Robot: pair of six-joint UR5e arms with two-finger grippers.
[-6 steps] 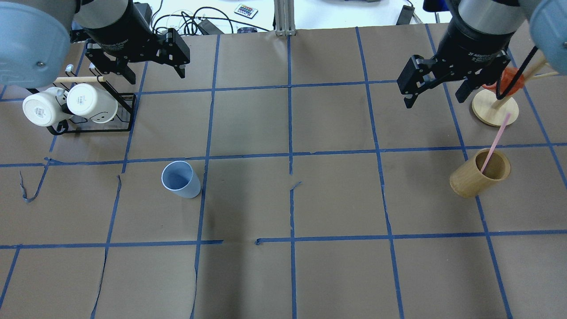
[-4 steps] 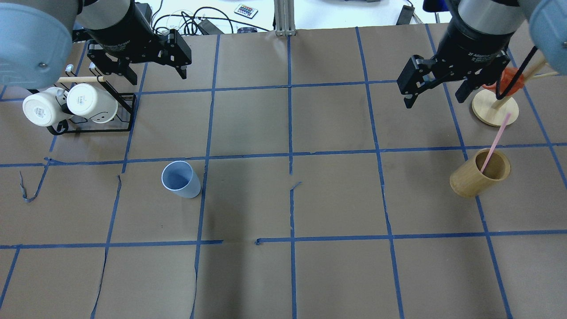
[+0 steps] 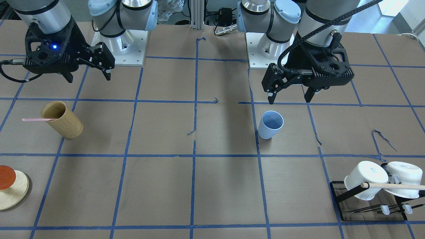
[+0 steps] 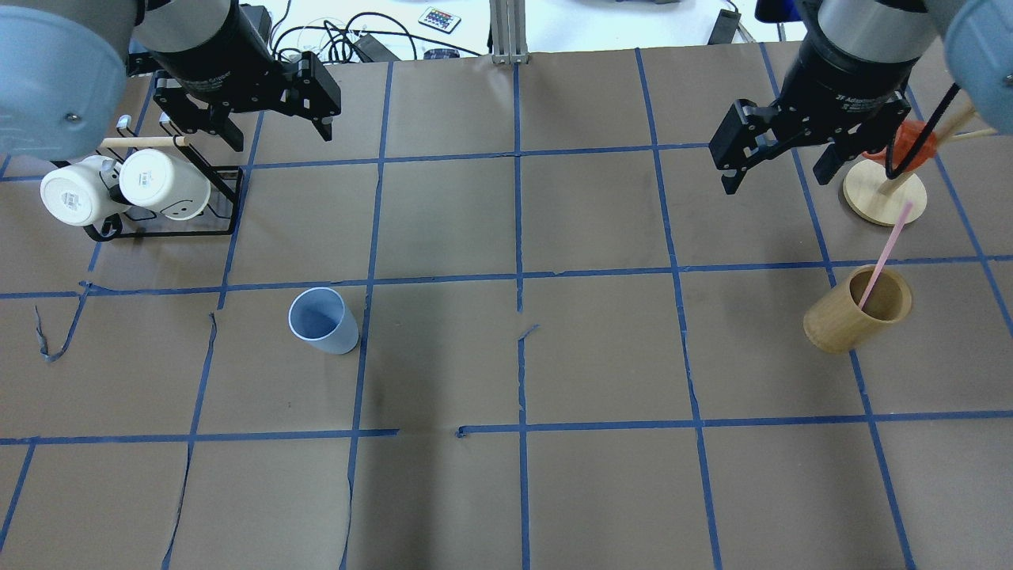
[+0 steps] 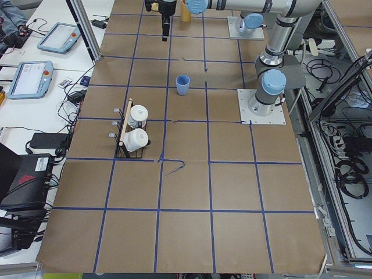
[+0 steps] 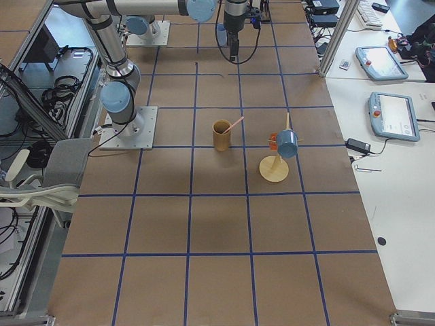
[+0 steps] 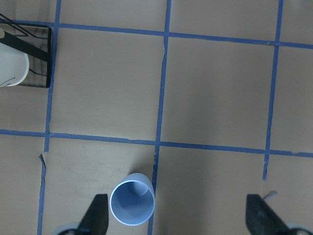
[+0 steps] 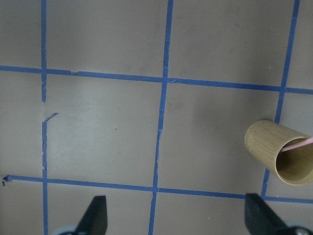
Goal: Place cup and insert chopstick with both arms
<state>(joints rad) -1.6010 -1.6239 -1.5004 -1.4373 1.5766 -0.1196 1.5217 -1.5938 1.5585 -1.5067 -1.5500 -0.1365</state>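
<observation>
"Where is the blue cup (image 4: 323, 321)?"

"It stands alone on the brown table (image 4: 601, 348), mouth up, so a stick can drop in. The left gripper (image 4: 278, 133) hangs high up, further back than the cup. Its fingers are spread wide and hold nothing."

"And the chopstick?"

"The pink chopstick (image 4: 885, 255) leans in the bamboo holder (image 4: 839, 324) on the other side. Its top pokes out, so there is something to pinch. It is very thin, so I cannot tell how deep it goes. The right gripper (image 4: 775, 178) is up high near it, wide apart too, and empty."
</observation>
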